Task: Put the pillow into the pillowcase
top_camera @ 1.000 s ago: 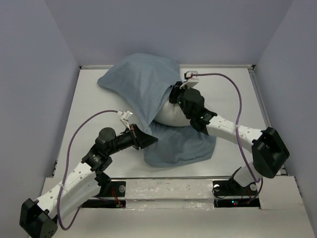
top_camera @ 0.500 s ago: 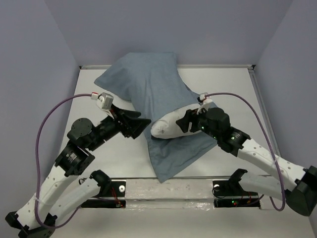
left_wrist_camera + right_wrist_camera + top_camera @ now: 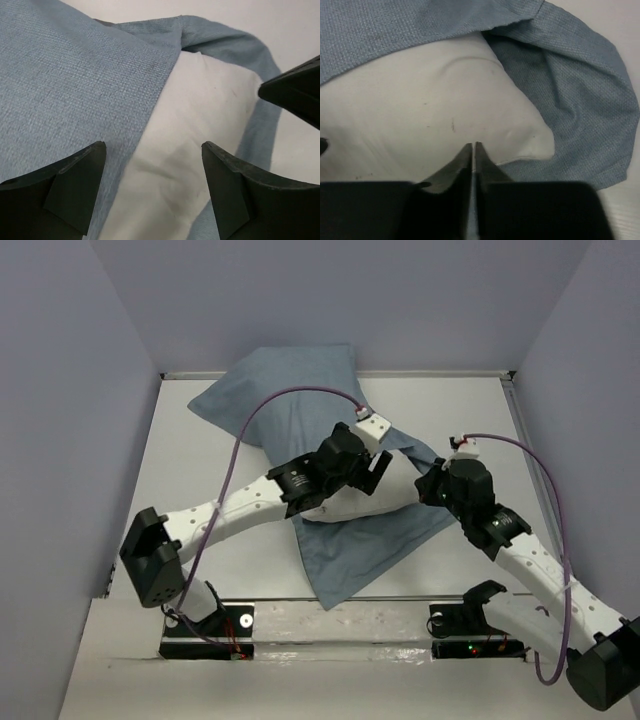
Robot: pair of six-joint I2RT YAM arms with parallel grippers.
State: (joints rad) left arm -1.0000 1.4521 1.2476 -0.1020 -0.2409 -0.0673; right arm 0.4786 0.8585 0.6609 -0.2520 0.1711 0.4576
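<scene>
The white pillow lies mid-table, its far part inside the blue-grey pillowcase, which also spreads under it toward the front. My left gripper hovers open above the case's hem where it crosses the pillow. In the left wrist view the open left gripper straddles the pillowcase edge and the bare pillow. My right gripper is at the pillow's right end. In the right wrist view the right gripper is shut, tips over the pillow near its corner, nothing seen between them; pillowcase wraps that corner.
The white table is boxed in by lavender walls on three sides, with a metal rail along the back. The arm bases sit on a strip at the near edge.
My left arm swung from the left side across onto the pillow, its gripper opening on the way. The right gripper opened, then shut, and drew back to the right. The pillowcase shifted.
</scene>
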